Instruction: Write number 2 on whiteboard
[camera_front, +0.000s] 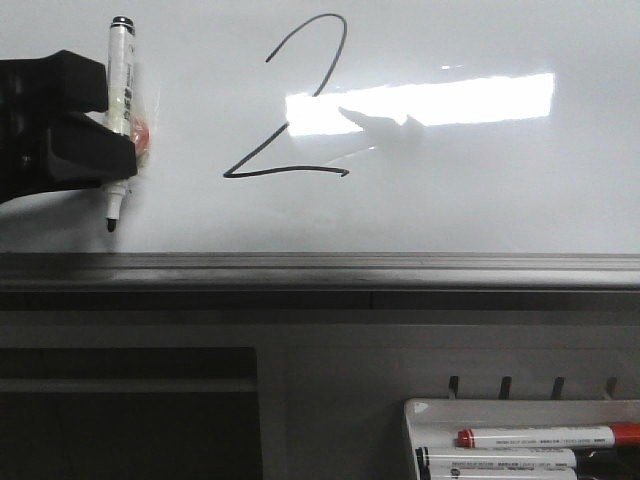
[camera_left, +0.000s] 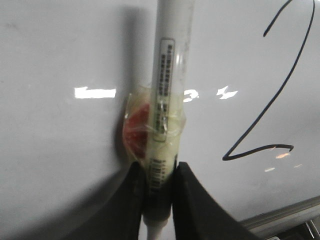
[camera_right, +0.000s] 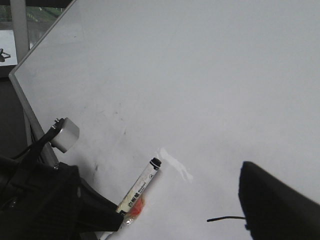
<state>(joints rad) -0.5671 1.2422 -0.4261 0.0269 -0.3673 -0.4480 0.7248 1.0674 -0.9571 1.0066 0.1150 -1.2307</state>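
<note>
The whiteboard (camera_front: 480, 210) fills the upper front view, with a grey rail (camera_front: 320, 270) along its bottom. The black number 2 (camera_front: 290, 172) is drawn on it, right of my left gripper; it also shows in the left wrist view (camera_left: 257, 150). My left gripper (camera_front: 122, 125) (camera_left: 159, 175) is shut on a white marker (camera_front: 121, 70) (camera_left: 172, 60) wrapped in tape with a red patch, held upright with its black tip down by the board. My right gripper (camera_right: 165, 215) shows one black finger (camera_right: 277, 210) far to the side, empty. The right wrist view shows the marker (camera_right: 142, 185) too.
A white pen tray (camera_front: 415, 412) sits at the lower right below the rail, holding a red-capped marker (camera_front: 540, 437) and black-capped markers (camera_front: 495, 458). A dark panel (camera_front: 130, 415) lies at the lower left.
</note>
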